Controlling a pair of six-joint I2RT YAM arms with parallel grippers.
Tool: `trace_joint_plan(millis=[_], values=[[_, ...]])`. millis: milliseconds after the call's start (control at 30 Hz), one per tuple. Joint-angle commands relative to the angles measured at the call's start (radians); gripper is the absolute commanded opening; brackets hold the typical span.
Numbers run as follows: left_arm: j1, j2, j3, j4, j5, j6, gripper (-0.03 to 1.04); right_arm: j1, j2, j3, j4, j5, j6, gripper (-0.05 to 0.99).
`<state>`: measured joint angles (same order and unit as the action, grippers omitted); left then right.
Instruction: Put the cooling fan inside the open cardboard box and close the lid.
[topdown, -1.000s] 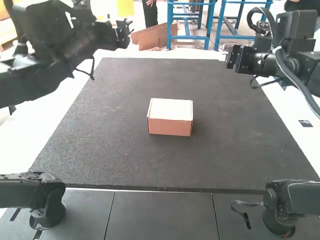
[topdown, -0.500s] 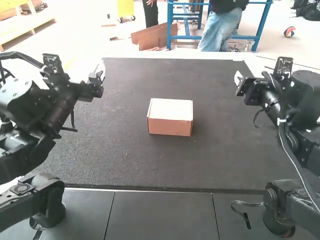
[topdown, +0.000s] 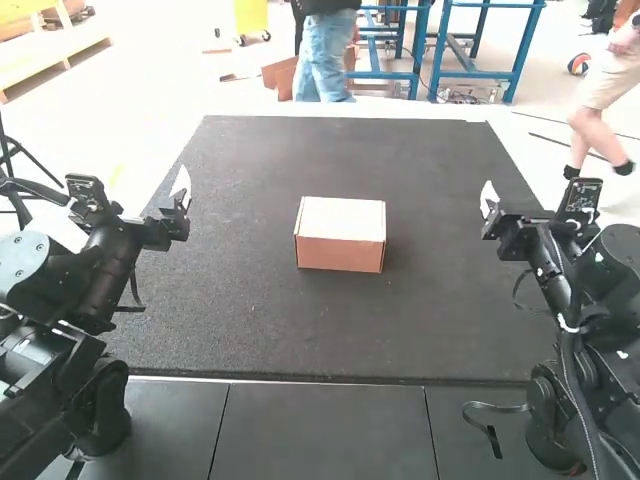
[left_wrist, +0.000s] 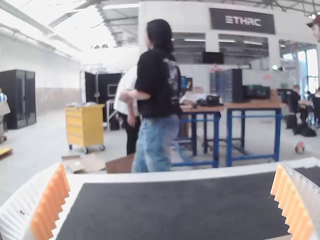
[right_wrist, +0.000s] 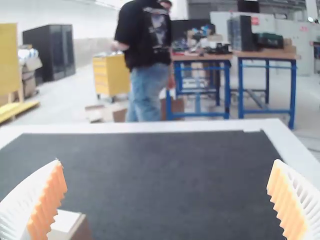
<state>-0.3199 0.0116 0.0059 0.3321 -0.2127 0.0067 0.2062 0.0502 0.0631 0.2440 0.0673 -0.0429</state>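
From above, the one cardboard box (topdown: 340, 234) shows whole. It stands near the middle of the black mat (topdown: 250, 310) with its lid flat and shut, a long side facing the arms.

The right wrist view catches a pale corner of that box (right_wrist: 67, 227) just beside one of its orange pads (right_wrist: 47, 202), with open mat stretching beyond. The left wrist view looks out over the mat (left_wrist: 170, 205) to its far edge.

Two arms are in play, one on each side. The left arm sits folded low at the mat's left edge, with the left claw (topdown: 180, 208) raised off the mat and pointing forward, well apart from the box. The right arm mirrors it at the mat's right edge, with the right claw (topdown: 492, 212) held at much the same height and also well apart from the box.

Each claw has two white ribbed fingers with orange pads. In its own wrist view the left claw (left_wrist: 170, 172) has its fingers (left_wrist: 30, 215) spread wide with nothing between them. The right claw (right_wrist: 166, 167) is spread just as wide and holds nothing.
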Motion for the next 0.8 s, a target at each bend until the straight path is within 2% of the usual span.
trace_joint_plan(millis=[0, 33, 133, 200, 267, 333, 467, 767], values=[[0.010, -0.012, -0.009, -0.051, 0.010, -0.042, 0.95, -0.030, -0.013, 0.003, 0.005, -0.046, -0.023, 0.92], [0.008, -0.012, -0.007, -0.071, 0.010, -0.068, 0.95, -0.034, -0.015, -0.005, 0.005, -0.050, -0.025, 0.92], [0.007, -0.012, -0.007, -0.125, 0.012, -0.108, 0.95, -0.045, -0.019, -0.037, 0.005, -0.052, -0.025, 0.92], [0.008, -0.012, -0.007, -0.177, 0.013, -0.139, 0.96, -0.054, -0.035, -0.063, 0.001, -0.037, -0.025, 0.92], [0.012, -0.012, -0.007, -0.209, 0.013, -0.171, 0.96, -0.062, -0.056, -0.063, -0.100, -0.020, -0.023, 0.92], [0.012, -0.012, -0.007, -0.248, 0.013, -0.177, 0.96, -0.068, -0.053, -0.063, -0.124, -0.014, -0.020, 0.92], [0.012, -0.012, -0.007, -0.331, 0.013, -0.231, 0.95, -0.073, -0.053, -0.063, -0.193, -0.014, -0.003, 0.92], [0.012, -0.012, -0.007, -0.341, 0.012, -0.229, 0.96, -0.073, -0.053, -0.063, -0.229, -0.014, -0.006, 0.92]])
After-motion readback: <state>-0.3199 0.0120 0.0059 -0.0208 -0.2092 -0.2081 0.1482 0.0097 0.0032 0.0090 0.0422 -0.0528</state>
